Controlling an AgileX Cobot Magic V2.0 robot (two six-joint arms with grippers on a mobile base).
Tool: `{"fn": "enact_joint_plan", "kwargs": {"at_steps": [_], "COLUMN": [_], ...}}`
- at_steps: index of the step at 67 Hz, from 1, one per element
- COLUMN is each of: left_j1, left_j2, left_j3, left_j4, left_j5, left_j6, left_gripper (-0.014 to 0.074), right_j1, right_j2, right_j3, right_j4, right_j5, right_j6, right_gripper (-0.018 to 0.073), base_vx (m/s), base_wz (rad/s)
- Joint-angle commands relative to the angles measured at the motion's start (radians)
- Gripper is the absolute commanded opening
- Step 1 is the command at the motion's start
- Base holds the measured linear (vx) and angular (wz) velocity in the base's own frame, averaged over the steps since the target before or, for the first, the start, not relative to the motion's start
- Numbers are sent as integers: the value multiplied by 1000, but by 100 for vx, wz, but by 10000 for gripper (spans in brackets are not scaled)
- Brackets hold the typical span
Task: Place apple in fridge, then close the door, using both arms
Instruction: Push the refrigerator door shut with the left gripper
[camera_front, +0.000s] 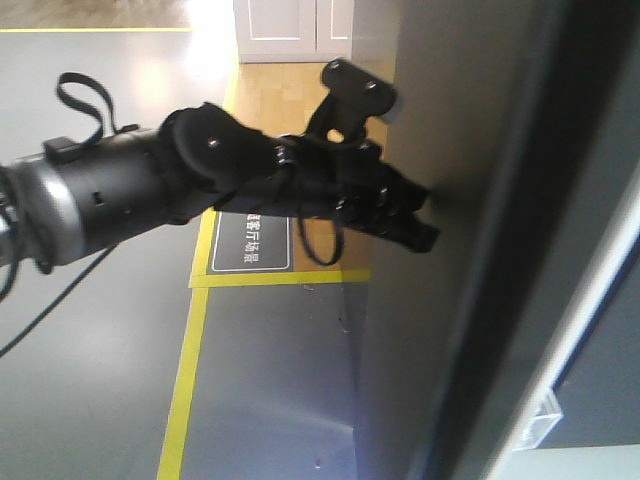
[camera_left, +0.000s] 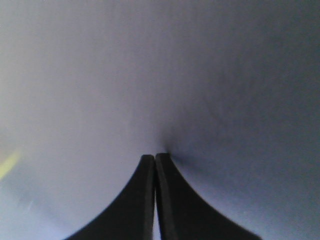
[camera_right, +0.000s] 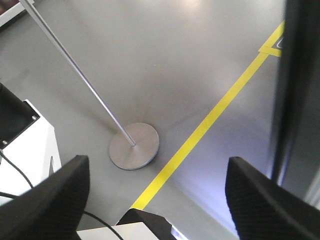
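The left pincer (camera_front: 428, 218), matte black with its curved tips pressed together, touches the flat dark grey outer face of the door (camera_front: 460, 300). The right pincer (camera_right: 157, 162), its textured black pads wide apart, hangs over a smooth grey floor (camera_right: 150, 60) with a yellow line (camera_right: 210, 125) and a round metal stand base (camera_right: 134, 146).

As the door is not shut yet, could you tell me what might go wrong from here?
1. The left gripper, shut, meets the smooth door only at its tips, so it may slide off sideways.
2. A clear bin shows past the door's edge, so it looks ajar; a weak push may leave it so.
3. The open right gripper hangs near the fridge and might get clipped.
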Motion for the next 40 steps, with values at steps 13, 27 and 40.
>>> {"fn": "enact_joint_plan", "kwargs": {"at_steps": [13, 27, 40], "left_j1": [-26, -26, -26], "left_j2": [47, 52, 20], "left_j3": [-176, -200, -198], "left_j4": [-123, -121, -102], "left_j5": [-21, -16, 34], "left_j6": [59, 59, 58], "left_gripper": [-6, -6, -6], "right_j1": [-3, -3, -3], "right_j2": [12, 12, 12], "right_j3": [-25, -25, -25], "right_j4": [36, 36, 36], "right_j5": [-48, -48, -48], "right_j6": [-6, -6, -6], "right_gripper": [538, 538, 538], "base_vx": [0, 0, 0], "base_wz": [0, 0, 0]}}
